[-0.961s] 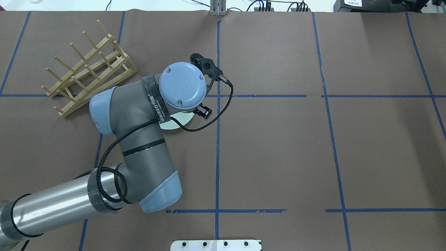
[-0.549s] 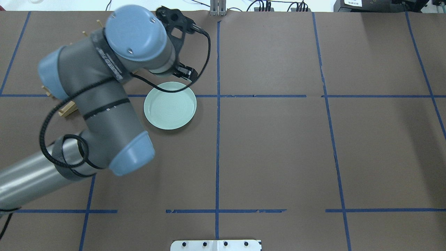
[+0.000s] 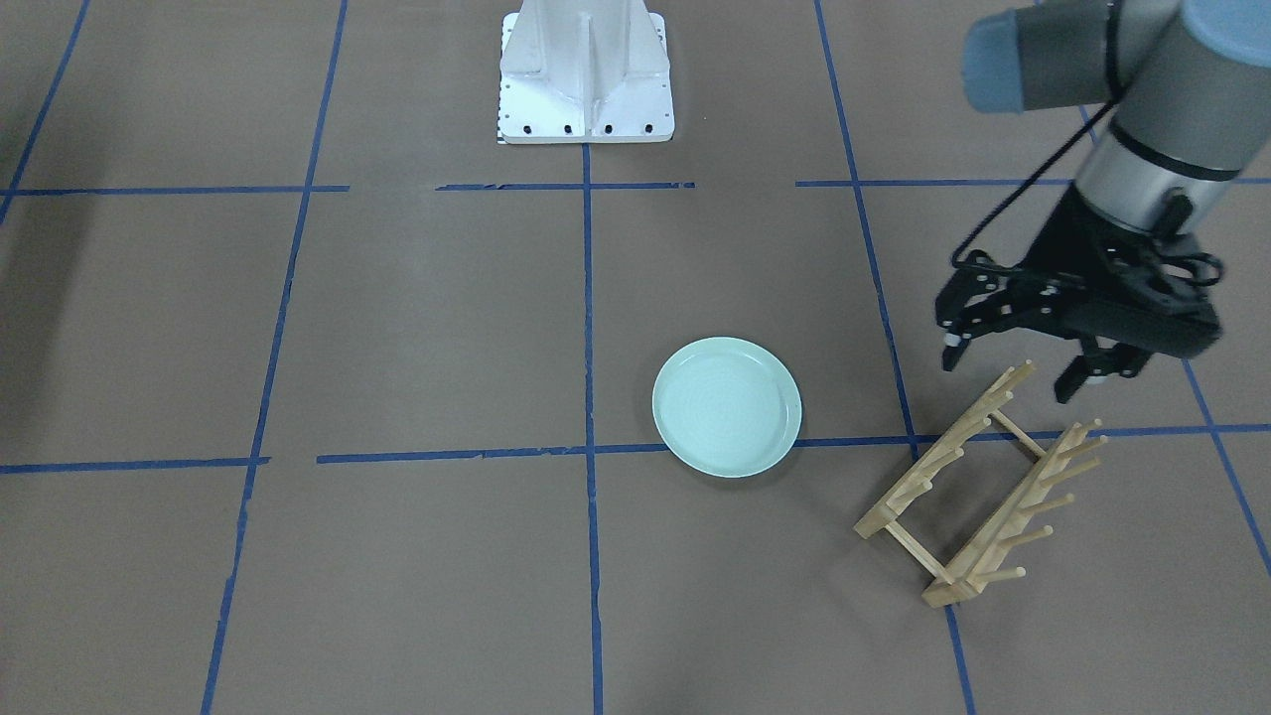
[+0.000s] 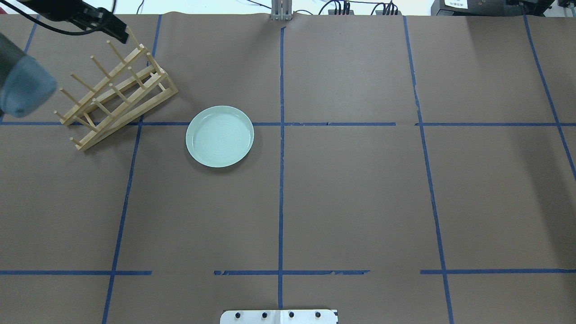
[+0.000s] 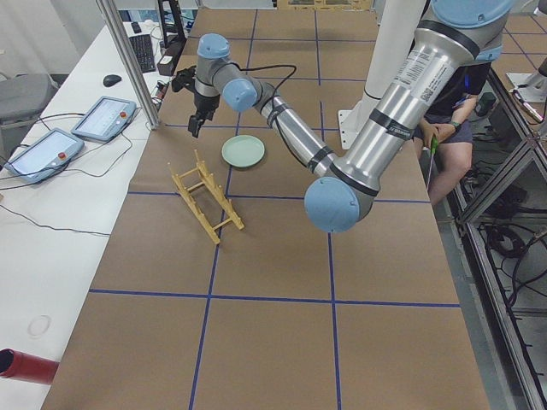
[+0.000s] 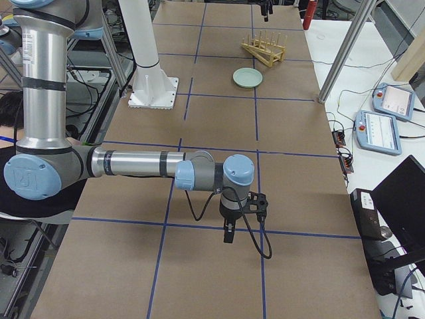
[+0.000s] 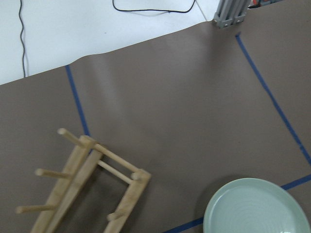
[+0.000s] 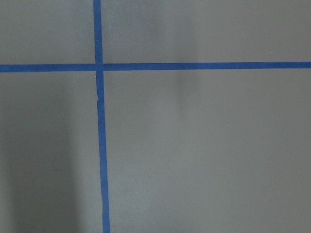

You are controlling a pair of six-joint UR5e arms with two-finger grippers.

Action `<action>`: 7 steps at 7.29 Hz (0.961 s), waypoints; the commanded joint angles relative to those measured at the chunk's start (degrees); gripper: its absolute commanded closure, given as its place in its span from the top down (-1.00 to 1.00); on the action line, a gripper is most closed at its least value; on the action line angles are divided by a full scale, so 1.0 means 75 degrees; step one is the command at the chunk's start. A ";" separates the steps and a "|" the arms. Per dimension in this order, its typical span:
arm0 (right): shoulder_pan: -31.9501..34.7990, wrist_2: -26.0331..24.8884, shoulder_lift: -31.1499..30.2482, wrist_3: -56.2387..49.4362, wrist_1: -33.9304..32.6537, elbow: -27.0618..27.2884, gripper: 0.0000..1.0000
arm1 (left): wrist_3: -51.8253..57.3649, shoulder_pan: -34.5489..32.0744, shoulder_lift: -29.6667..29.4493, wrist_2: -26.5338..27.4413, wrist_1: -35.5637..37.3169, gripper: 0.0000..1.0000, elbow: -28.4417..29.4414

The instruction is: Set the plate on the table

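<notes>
The plate lies flat on the surface, right side up, resting across one of the blue tape lines, with nothing touching it. The wooden peg rack stands near the plate on the robot's left, with a strip of bare surface between them.

The left end effector hangs in the air near the rack, its fingers spread wide apart and pointing down with nothing between them. The plate is well apart from it, off to its right side with the rack lying between the two. From the left wrist camera the plate shows only in the lower right corner and the rack in the lower left.

The right end effector is far from the plate, low over a distant part of the surface on the robot's right. It appears only in the side view, and its fingers are wide apart. Its wrist camera shows only bare surface and crossing tape lines
</notes>
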 commanded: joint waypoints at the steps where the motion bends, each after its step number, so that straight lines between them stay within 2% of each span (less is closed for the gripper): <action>1: 0.0000 0.0000 0.0000 -0.0002 0.0000 0.0000 1.00 | 0.1803 -0.1644 0.1064 -0.0701 -0.0076 1.00 0.0619; 2: 0.0000 0.0000 0.0000 -0.0002 0.0000 0.0000 1.00 | 0.2752 -0.2336 0.1417 -0.0996 -0.0088 1.00 0.1295; 3: -0.0011 0.0000 0.0000 0.0009 0.0000 0.0000 1.00 | 0.3515 -0.2587 0.1525 -0.1080 -0.0099 1.00 0.2253; 5: 0.0000 0.0000 0.0000 -0.0002 0.0000 0.0000 1.00 | 0.3675 -0.2997 0.2528 -0.1034 -0.0088 1.00 0.2403; 7: 0.0000 0.0000 0.0000 -0.0002 0.0000 0.0000 1.00 | 0.3606 -0.3140 0.3024 -0.0999 -0.0018 1.00 0.2719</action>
